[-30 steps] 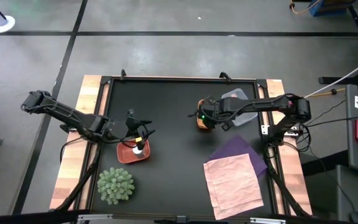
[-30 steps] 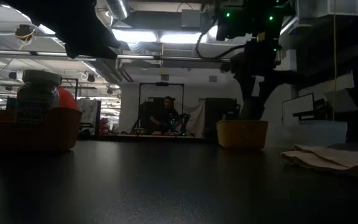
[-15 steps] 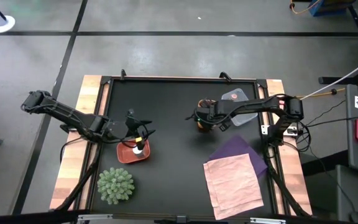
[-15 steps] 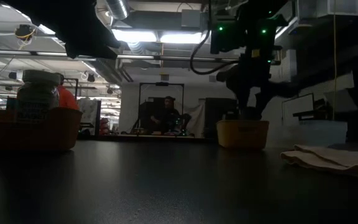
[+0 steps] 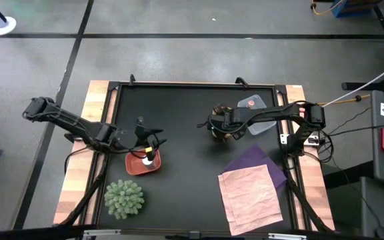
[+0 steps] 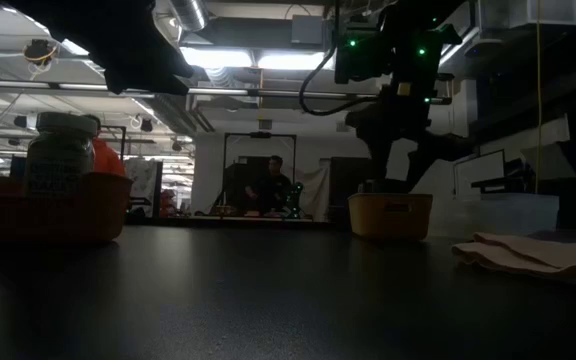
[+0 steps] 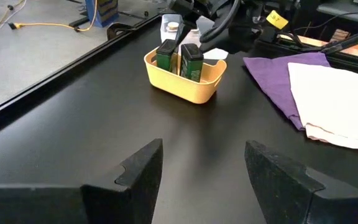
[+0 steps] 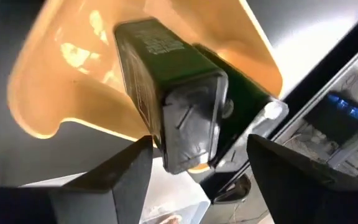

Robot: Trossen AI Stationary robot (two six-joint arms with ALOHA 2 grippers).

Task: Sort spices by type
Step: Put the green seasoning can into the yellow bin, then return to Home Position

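— Where's the right claw [image 5: 220,128]?

— Upper middle of the high view, over the yellow tray [image 7: 185,75] on the black surface [image 5: 185,167]. Its fingers stand well apart with nothing gripped, a green packet [image 8: 169,93] just ahead of them.

— How many packets?

— Two green ones, upright side by side in that tray.

— And the left claw [image 5: 141,141]?

— Left of centre, spread wide and empty, just beside the red tray [image 5: 137,167] with one white-capped jar [image 6: 58,150]. Two more jars sit in the clear tray [image 5: 267,124].
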